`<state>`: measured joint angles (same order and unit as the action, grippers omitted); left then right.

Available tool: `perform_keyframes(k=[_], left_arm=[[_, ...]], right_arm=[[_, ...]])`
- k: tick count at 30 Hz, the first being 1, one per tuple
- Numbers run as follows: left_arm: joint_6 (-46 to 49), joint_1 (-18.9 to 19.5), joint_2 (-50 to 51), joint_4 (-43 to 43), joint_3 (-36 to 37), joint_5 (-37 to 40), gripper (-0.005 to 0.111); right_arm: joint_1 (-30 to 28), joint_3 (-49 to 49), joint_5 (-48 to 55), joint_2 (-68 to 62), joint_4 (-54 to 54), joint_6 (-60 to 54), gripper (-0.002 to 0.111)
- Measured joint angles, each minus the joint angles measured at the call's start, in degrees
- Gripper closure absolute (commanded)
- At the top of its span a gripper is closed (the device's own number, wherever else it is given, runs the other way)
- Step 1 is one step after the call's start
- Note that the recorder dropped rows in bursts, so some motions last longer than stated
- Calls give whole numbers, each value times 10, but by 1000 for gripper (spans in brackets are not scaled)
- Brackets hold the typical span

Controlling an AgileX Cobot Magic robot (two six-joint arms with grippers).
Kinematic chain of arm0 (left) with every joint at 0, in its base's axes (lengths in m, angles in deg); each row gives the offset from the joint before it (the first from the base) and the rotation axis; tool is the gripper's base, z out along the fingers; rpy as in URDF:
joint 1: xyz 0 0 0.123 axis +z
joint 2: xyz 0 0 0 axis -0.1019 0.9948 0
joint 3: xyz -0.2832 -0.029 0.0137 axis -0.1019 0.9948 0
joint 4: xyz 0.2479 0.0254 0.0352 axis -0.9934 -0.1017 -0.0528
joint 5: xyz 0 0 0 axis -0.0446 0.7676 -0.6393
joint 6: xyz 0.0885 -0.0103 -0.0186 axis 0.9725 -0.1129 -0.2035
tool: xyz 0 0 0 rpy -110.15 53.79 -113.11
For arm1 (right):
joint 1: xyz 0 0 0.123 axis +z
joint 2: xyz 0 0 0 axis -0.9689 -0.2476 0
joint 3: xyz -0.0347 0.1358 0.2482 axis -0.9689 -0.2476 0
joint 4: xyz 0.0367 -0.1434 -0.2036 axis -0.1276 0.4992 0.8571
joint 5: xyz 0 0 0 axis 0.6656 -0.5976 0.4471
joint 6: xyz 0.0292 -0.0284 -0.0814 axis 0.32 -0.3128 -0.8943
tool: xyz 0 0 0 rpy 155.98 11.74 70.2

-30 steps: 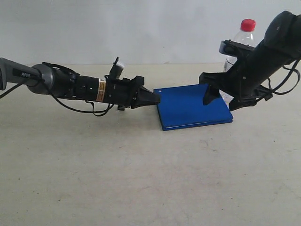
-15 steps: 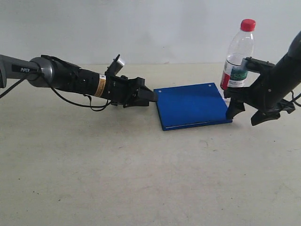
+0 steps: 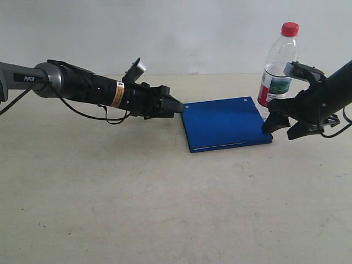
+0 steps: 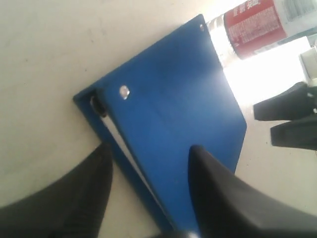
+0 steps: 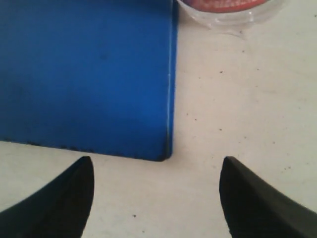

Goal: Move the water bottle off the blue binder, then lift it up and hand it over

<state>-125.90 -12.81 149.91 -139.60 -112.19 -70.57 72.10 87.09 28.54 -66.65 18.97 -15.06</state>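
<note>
The water bottle [image 3: 278, 70], clear with a red cap and a red label, stands upright on the table just off the far right corner of the blue binder [image 3: 223, 124]. My left gripper [image 3: 178, 106] is open at the binder's left edge. In the left wrist view the left gripper [image 4: 151, 148] has one finger over the binder [image 4: 173, 114] and the other over the table. My right gripper [image 3: 280, 127] is open and low beside the binder's near right corner, in front of the bottle. Only bare table lies between the jaws of the right gripper [image 5: 157, 168].
The binder lies flat on a pale table [image 3: 165, 209] with a plain white wall behind. The bottle's base [image 5: 228, 7] sits close to the binder's right edge [image 5: 171, 89]. The right gripper's fingers [image 4: 292, 119] show in the left wrist view beyond the binder.
The left gripper's jaws have opened and it has stayed at the binder's edge. The right arm has drawn back off the binder, to the right and down. The bottle has stayed put.
</note>
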Motion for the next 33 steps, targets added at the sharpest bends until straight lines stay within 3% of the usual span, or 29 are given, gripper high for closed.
perform_keyframes(k=[14, 18, 24, 33], left_arm=[[6, 0, 0, 0, -9, -2, 61], [10, 0, 0, 0, -9, -2, 61], [29, 1, 0, 0, -10, 6, 61], [32, 36, 0, 0, -10, 1, 61]], right_arm=[[-4, 6, -21, -42, -140, -138, 45], [-4, 5, 44, -51, -196, -192, 45], [-4, 2, 225, -53, -246, -228, 45], [-4, 1, 221, -53, -299, -232, 45]])
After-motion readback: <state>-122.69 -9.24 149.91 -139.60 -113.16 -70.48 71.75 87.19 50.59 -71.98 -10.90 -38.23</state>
